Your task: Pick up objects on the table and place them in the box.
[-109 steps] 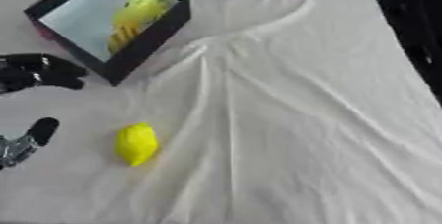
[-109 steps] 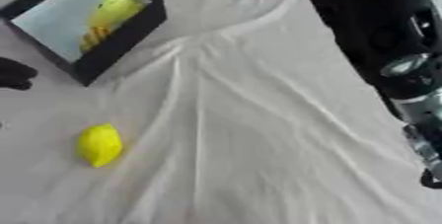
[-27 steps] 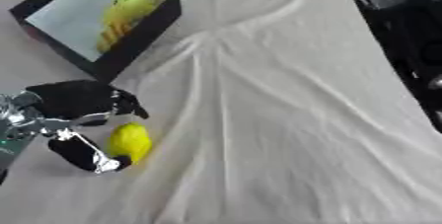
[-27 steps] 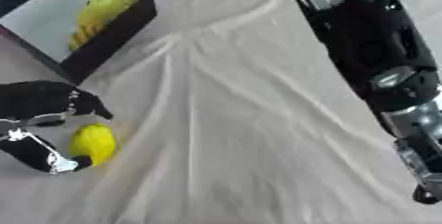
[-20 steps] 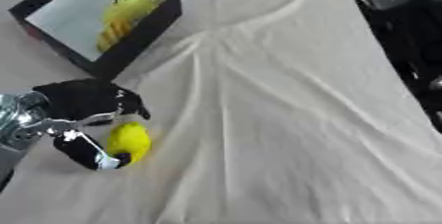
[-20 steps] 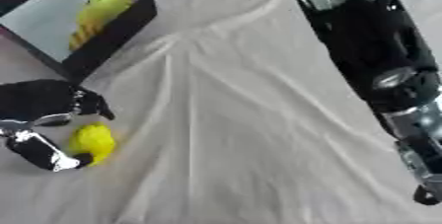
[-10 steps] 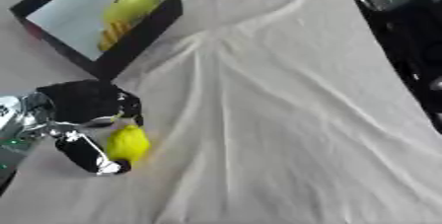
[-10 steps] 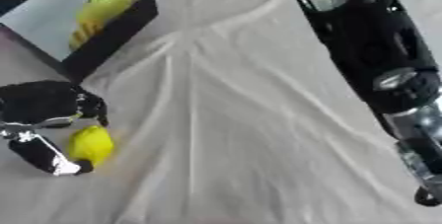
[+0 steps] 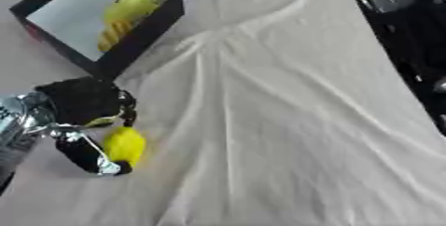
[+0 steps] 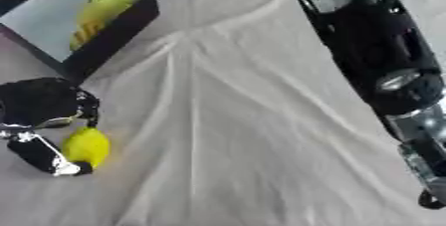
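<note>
Left hand [image 9: 78, 103] is at the lemon [image 9: 125, 145], near-left of the box [image 9: 97, 17] and right beside its near corner. Fingers curl over the lemon's top from the box side, thumb [image 9: 85, 154] runs down the lemon's left flank, so the hand is partly closed around it with fingers and thumb touching. Lemon sits on the white cloth [image 9: 287, 120]; can't tell if it's lifted off. Box is a black-walled tray with a pale floor, sitting askew at the far-left corner of the cloth. Inside the box: one yellow object [image 9: 124, 15] with ribbed or striped marks at its lower end, lying toward the box's right wall; can't make out what it is. Cloth is creased, with folds fanning out from the box's near-right corner. Right arm [image 10: 375, 56] runs down the side of the table opposite the box; its hand is only partly in view at the lower edge, so finger state is unreadable.
</note>
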Tool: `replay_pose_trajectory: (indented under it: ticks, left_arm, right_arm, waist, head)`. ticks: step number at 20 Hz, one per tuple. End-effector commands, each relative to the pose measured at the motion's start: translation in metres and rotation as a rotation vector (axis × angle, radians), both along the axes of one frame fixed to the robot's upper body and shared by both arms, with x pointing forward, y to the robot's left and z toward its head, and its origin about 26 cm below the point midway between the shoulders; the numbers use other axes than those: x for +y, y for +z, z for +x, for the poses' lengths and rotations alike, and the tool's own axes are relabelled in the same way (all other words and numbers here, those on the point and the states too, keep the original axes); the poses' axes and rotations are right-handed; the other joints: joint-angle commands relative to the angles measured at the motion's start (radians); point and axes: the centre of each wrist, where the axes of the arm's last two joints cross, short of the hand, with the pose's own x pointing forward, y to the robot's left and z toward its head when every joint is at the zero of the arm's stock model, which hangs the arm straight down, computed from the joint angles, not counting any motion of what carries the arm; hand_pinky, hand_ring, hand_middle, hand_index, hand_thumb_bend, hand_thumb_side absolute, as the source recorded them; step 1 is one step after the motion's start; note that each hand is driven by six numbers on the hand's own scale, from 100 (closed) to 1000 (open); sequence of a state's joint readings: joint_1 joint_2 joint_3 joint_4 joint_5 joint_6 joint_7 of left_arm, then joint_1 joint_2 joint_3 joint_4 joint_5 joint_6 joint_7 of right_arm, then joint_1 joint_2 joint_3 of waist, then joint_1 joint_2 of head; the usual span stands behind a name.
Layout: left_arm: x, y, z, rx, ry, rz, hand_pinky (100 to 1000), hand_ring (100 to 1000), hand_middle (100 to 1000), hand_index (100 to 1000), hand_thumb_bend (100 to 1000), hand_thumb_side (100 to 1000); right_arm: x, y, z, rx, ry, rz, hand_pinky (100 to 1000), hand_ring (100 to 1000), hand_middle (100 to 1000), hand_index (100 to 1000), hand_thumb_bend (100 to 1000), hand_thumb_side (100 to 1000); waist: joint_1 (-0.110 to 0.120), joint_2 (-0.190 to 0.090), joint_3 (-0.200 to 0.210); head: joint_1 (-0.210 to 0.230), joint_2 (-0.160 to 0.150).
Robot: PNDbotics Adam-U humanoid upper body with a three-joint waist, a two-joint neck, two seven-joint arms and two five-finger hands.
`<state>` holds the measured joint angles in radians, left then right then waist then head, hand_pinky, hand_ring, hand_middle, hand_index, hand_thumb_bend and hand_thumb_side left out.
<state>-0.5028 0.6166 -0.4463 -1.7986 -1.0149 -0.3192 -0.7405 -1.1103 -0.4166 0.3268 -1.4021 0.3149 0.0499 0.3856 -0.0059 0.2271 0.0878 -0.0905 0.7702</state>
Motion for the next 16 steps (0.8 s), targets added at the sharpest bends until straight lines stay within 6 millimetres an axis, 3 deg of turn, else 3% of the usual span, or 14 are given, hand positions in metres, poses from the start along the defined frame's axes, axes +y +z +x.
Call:
replay_pose_trajectory:
  ticks: [1, 3, 4, 7, 16]
  left_arm:
    - [0.0060, 0.0072, 0.0006, 0.004, 0.011, 0.012, 667, 576, 560, 617, 408, 511]
    - [0.0071, 0.0043, 0.0020, 0.034, 0.017, 0.010, 651, 570, 556, 613, 361, 417]
    - [0.0076, 0.0029, 0.0026, 0.048, 0.020, 0.012, 640, 567, 552, 611, 320, 293]
    - [0.0088, 0.0004, 0.0039, 0.077, 0.029, 0.017, 616, 557, 540, 600, 264, 100]
    - [0.0097, 0.0049, 0.0024, 0.116, 0.034, -0.039, 547, 504, 487, 538, 235, 100]
  right_arm:
    - [-0.0010, 0.0096, -0.0023, -0.024, 0.006, 0.009, 886, 791, 731, 825, 100, 141]
    - [-0.0013, 0.0099, -0.0026, -0.026, 0.007, 0.014, 886, 791, 731, 825, 100, 140]
    - [-0.0014, 0.0099, -0.0028, -0.025, 0.008, 0.015, 886, 791, 732, 825, 100, 144]
    - [-0.0018, 0.0095, -0.0028, -0.023, 0.008, 0.016, 886, 791, 732, 826, 100, 145]
    - [-0.0023, 0.0073, -0.0021, -0.015, 0.006, 0.021, 887, 791, 731, 826, 100, 164]
  waist:
    - [0.002, -0.014, 0.002]
    - [0.001, -0.014, 0.001]
    - [0.000, -0.014, 0.001]
    - [-0.001, -0.015, 0.001]
    - [0.000, -0.017, 0.003]
  head:
    - [-0.001, 0.000]
    - [0.000, 0.000]
    - [0.000, 0.000]
    - [-0.001, 0.000]
    - [-0.003, 0.000]
